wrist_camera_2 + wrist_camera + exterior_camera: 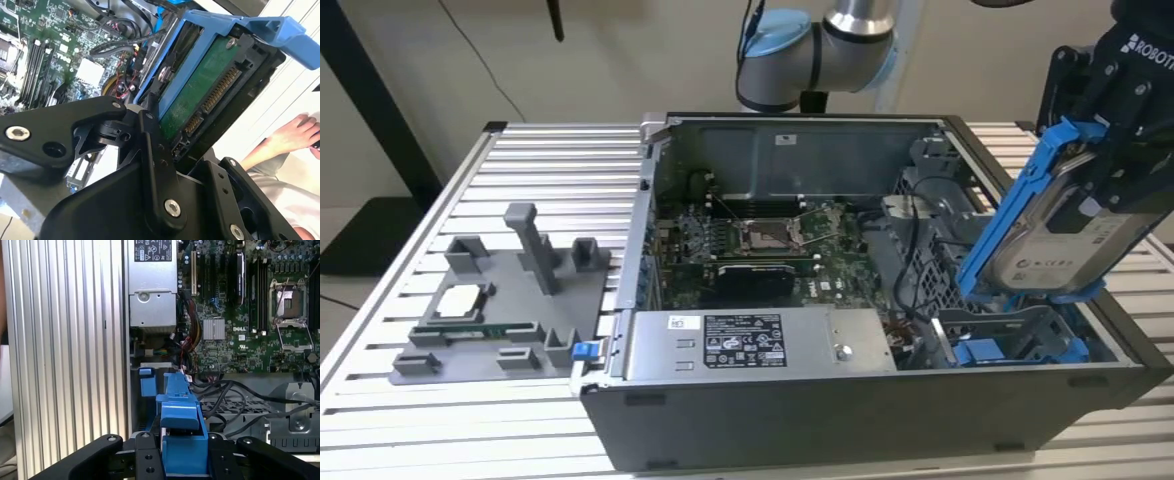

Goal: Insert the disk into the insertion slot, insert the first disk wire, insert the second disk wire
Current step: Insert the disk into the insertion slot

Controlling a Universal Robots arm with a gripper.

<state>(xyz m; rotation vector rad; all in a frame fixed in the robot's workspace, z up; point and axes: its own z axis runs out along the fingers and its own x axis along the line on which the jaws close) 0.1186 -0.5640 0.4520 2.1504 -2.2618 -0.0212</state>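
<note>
Above the insertion slot [1014, 335], the fingers [1125, 185] clamp the upright disk [1058, 235].

Wall [600, 60]: plain cream, evenly lit | Table [554, 165]: ribbed silver metal slats | Stand [367, 235]: black slanted post, dark base, at exterior view's left

Soft, even light; the desk [400, 420] shines pale beside the computer case [854, 420], whose interior lies shadowed. In the second wrist view the disk [200, 85] stands against washed-out white.
</note>
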